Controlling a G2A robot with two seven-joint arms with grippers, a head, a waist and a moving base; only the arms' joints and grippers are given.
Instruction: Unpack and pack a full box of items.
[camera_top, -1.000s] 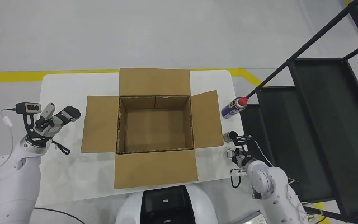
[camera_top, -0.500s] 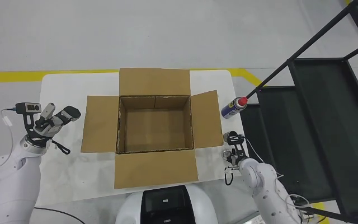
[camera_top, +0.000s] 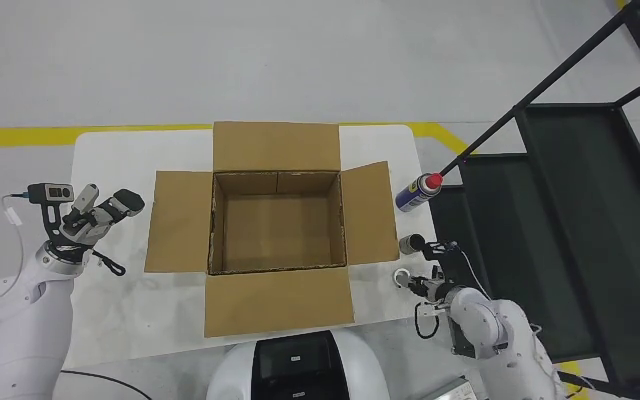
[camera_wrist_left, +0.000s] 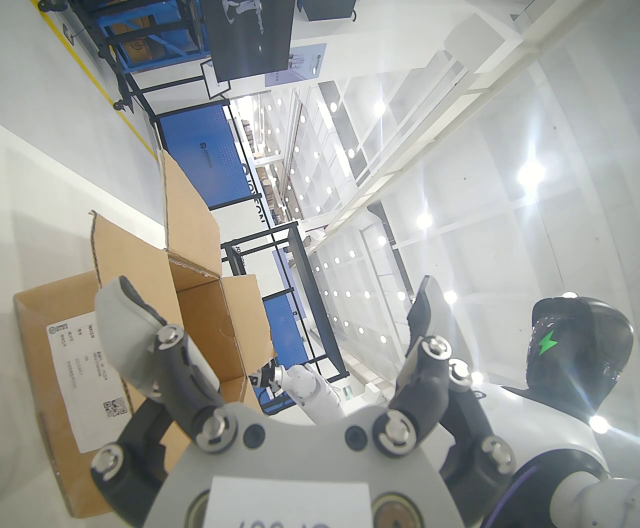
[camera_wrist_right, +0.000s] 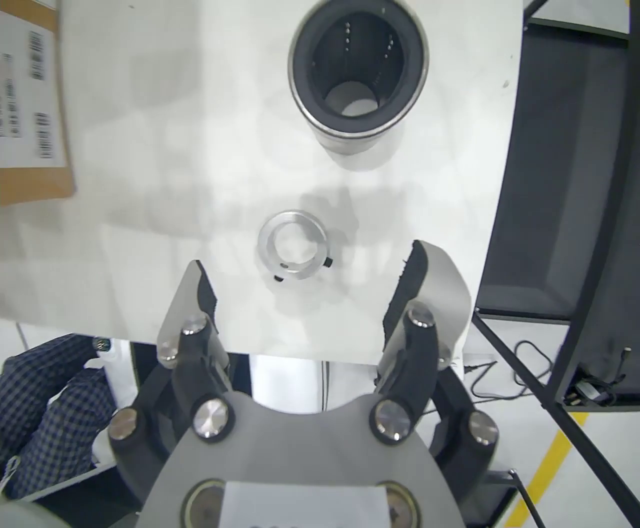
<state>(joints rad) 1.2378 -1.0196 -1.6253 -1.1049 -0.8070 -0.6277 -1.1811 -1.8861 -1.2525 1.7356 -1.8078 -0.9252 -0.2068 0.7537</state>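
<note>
Right tool (camera_wrist_right: 310, 262) is held wide open and empty, shaft collar (camera_wrist_right: 267, 245) lying flat on the worktop (camera_wrist_right: 150, 150) just past its tips. Thin ring like that is probably best straddled dead-centre and pinched low, then carried to the empty cardboard box (camera_top: 278, 300).

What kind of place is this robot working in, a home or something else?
Probably a warehouse-like workshop or test hall, not a home: a yellow floor line, a black metal rack beside the white table, and a high ceiling with rows of lights.
</note>
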